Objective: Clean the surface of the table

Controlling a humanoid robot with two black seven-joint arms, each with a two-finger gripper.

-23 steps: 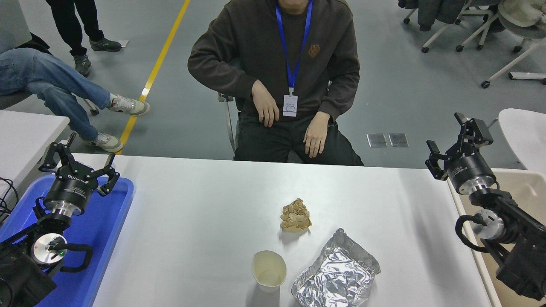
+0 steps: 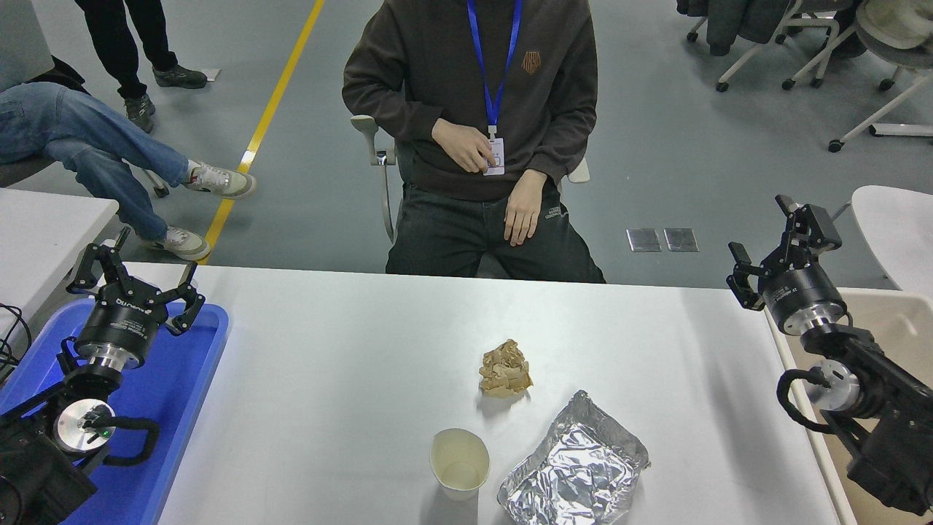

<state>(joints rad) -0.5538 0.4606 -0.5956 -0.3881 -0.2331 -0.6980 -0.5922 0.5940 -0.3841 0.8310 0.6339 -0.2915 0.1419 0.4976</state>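
Nothing picked yet. Three bits of litter sit on the table surface (image 2: 328,408), all around the centre, from mid-table to our edge: crumpled brown paper wad (image 2: 505,369), paper cup (image 2: 459,463) upright just in front of it, foil sheet (image 2: 574,470) to the right of the cup, close to it.

Right gripper (image 2: 771,246) hovers over the far right corner, above the beige bin (image 2: 900,321), fingers spread, holding nothing. Left gripper (image 2: 135,281) is parked over the blue tray (image 2: 186,379) at lower left, also spread and empty.

Key geometry: everything lies left of and nearer to us than the right gripper, and the foil's clearly closer to that arm than to the left one. Foil is probably the nearest grab; its long axis runs diagonally, near-left to far-right. We'd say reach in and down toward the foil or the wad, then carry back right to the bin.

A person sits at the far side, hands off the table.
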